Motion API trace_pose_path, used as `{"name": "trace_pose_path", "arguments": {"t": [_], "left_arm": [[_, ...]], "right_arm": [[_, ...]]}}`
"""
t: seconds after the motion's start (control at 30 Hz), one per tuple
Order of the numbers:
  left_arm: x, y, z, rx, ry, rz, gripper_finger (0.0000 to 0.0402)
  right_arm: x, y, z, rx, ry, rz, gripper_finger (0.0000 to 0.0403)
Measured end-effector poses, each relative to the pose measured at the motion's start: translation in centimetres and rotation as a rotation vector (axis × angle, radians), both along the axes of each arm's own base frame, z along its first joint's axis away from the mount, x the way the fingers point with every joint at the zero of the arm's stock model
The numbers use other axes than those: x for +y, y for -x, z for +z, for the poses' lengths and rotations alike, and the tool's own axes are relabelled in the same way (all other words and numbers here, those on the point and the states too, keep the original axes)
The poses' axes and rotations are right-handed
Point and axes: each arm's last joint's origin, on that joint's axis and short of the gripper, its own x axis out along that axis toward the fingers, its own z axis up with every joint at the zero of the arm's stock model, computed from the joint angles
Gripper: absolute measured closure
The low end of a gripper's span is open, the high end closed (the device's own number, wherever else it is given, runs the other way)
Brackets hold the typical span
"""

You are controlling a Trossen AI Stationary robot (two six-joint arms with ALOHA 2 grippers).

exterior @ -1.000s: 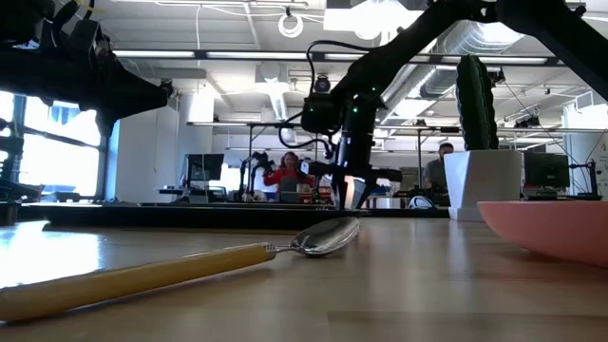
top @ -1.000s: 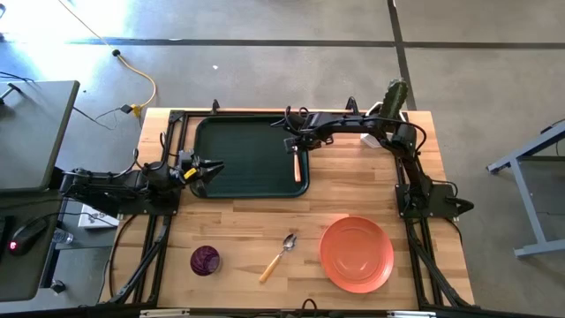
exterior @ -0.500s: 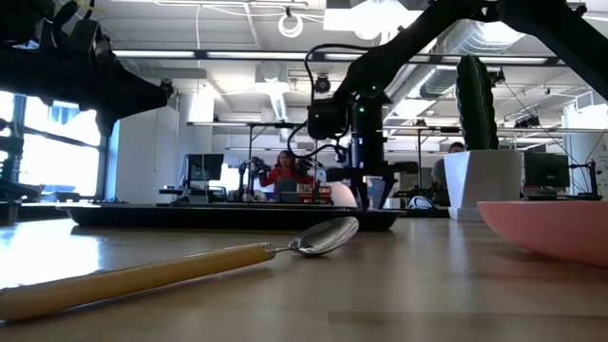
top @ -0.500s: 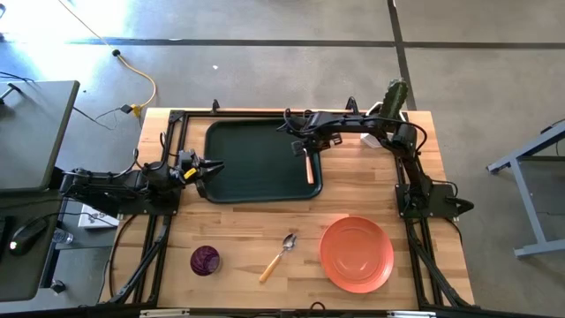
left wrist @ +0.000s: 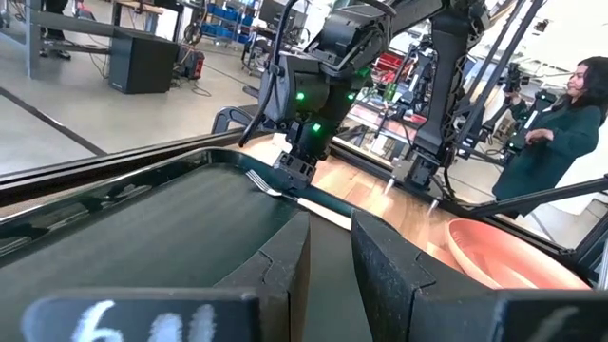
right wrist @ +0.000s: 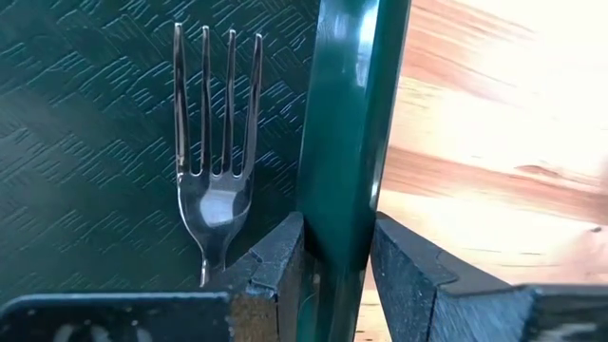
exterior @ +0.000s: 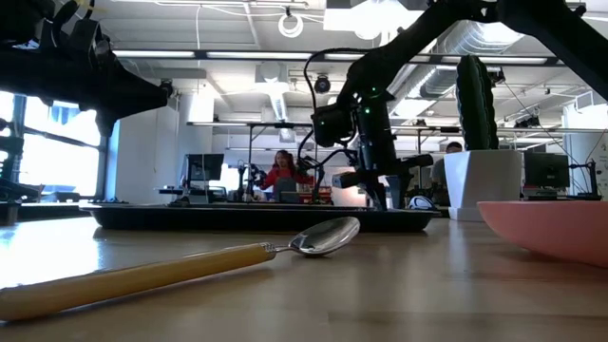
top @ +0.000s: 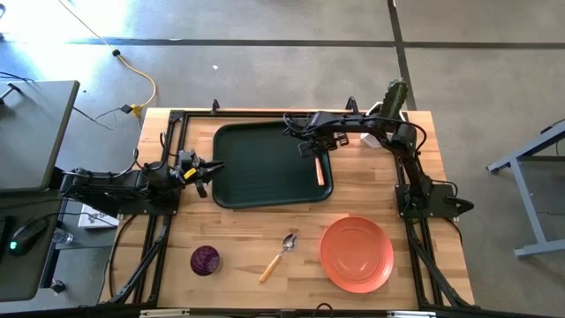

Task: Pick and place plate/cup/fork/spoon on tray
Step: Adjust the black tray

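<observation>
The dark green tray (top: 265, 168) lies flat on the far half of the table. The fork (top: 319, 170) lies in it along its right rim, tines toward the far edge (right wrist: 214, 114). My right gripper (top: 311, 148) is shut on that rim near the tray's far right corner. My left gripper (top: 206, 167) hangs just off the tray's left rim, its fingers a narrow gap apart (left wrist: 330, 256), holding nothing. The spoon (top: 278, 256), the purple cup (top: 205, 260) and the salmon-orange plate (top: 356, 254) rest on the table near its front edge. My right gripper pinches the tray's raised right rim (right wrist: 347, 142), one finger inside the tray and one outside. The fingers come from above, pointing down, and stand across the rim. The tray lies level, and its bottom looks to rest on the table in the low view (exterior: 256, 218).
A white pot with a cactus (top: 388, 102) stands at the far right corner, behind my right arm. Bare wood lies between the tray's near rim and the spoon, cup and plate. People show in the room beyond the table (left wrist: 560, 114).
My right gripper has gone toward the table's right edge and a little toward the near edge, dragging the tray by its right rim. The tray has slid along the table away from my left gripper, staying flat, with the fork riding in it.
</observation>
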Motion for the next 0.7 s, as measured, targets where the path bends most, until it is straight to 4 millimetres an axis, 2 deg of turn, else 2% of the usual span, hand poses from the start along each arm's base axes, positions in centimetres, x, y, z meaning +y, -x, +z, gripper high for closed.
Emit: {"name": "trace_pose_path", "arguments": {"t": [0.7], "left_arm": [[0.0,0.0,0.0,0.015,-0.035,-0.001,0.033]], "right_arm": [[-0.7,2.1,0.3,0.156,-0.003,-0.098,0.03]]}}
